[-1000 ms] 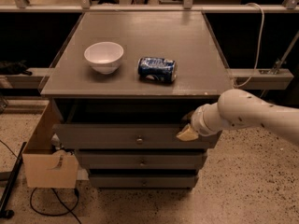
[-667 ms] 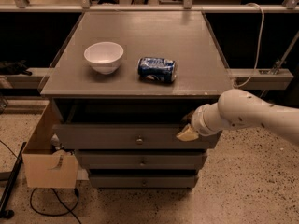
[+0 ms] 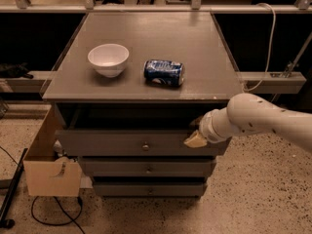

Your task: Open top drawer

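Note:
The top drawer is a grey wooden front with one small round brass knob, just under the grey tabletop. It stands pulled out a little, with a dark gap above its front. My gripper is at the right end of the drawer front, against its top edge. The white arm reaches in from the right. The gripper is well to the right of the knob.
A white bowl and a blue can lying on its side are on the tabletop. Two shorter grey drawers sit below. An open cardboard box stands at the cabinet's left, with cables on the speckled floor.

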Controlling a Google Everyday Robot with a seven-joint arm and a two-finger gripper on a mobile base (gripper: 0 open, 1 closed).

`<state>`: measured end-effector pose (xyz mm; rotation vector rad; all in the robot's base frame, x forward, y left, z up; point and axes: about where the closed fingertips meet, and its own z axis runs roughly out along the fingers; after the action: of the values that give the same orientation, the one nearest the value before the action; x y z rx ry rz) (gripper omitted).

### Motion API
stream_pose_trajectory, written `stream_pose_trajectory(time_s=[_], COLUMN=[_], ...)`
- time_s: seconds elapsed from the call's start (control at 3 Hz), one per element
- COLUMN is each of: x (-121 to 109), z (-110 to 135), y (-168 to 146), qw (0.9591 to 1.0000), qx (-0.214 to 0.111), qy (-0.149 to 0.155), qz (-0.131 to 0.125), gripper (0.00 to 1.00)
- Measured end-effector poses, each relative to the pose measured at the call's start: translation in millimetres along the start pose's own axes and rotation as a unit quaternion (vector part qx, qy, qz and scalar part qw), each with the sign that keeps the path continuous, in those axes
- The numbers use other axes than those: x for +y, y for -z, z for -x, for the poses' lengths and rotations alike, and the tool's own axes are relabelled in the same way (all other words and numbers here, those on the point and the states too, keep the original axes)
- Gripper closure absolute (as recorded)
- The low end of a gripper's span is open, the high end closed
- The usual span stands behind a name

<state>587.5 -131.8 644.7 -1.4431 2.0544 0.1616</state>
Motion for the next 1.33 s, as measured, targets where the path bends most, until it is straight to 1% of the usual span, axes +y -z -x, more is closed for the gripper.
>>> stream_pose_trajectory(time_s=[0.33,0.67,1.0,1.33], x=[0,3,23,28], z=[0,-1,-9,-7], y=[0,1,6,11], qw=[1.0000,1.0000,0.9997,0.9995], qx=[0.000,-0.002,-0.022,-0.028], qy=[0.000,0.001,0.010,0.013], qz=[0.000,0.000,-0.001,-0.002], gripper=[0.36,0.67,0.90,1.00])
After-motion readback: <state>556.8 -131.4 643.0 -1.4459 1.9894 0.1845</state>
